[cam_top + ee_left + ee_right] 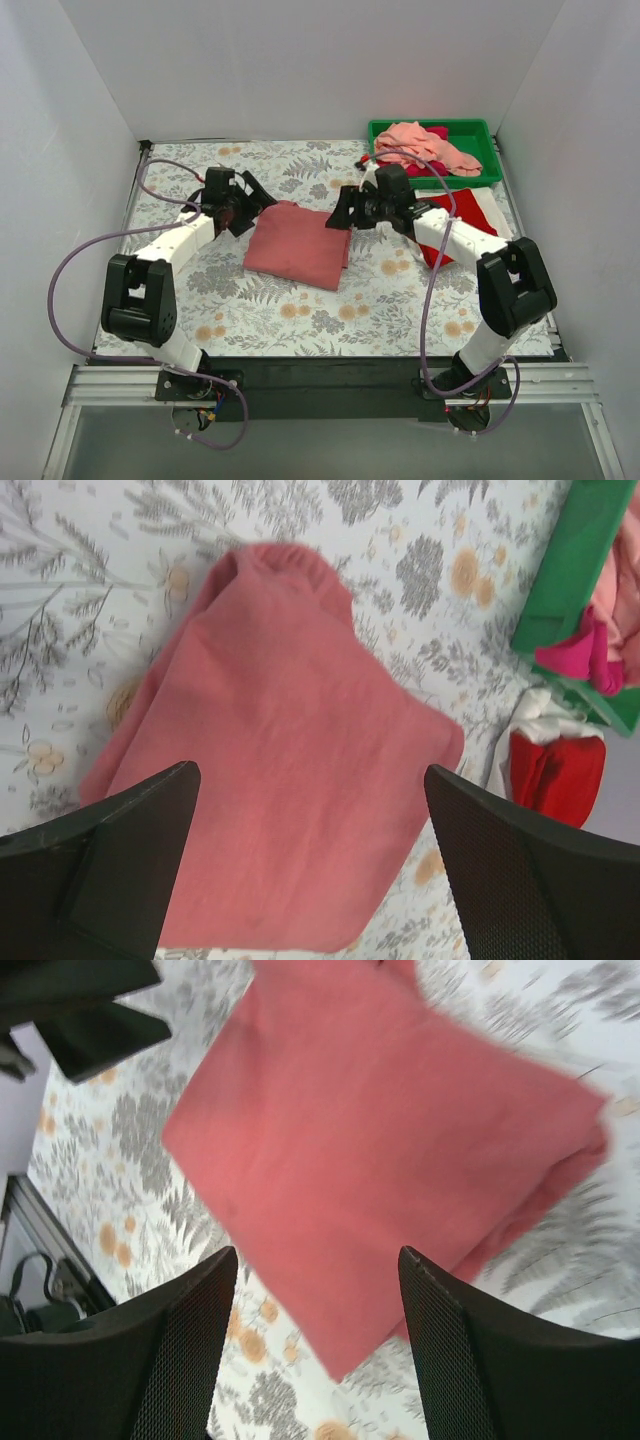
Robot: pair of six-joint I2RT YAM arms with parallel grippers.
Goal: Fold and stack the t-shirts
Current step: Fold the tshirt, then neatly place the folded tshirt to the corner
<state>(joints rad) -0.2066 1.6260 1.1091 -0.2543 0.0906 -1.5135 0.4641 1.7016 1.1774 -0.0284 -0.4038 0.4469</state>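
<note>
Cloth state: rose shirt (298, 244) folded, soft rough rectangle, mid table (300, 312).
Left gripper (258, 203) and right gripper (342, 213) gape empty beside it; green plastic bin (482, 127) holds crumpled salmon shirt (420, 145).

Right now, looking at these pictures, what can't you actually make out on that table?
Top view: the right arm covers much of the red shirt, so its folding is unclear.
Left wrist view: the picture edge cuts off the green bin, so its shirts cannot be counted.
Right wrist view: blur softens the rose shirt at its edges, hiding its layers.
</note>
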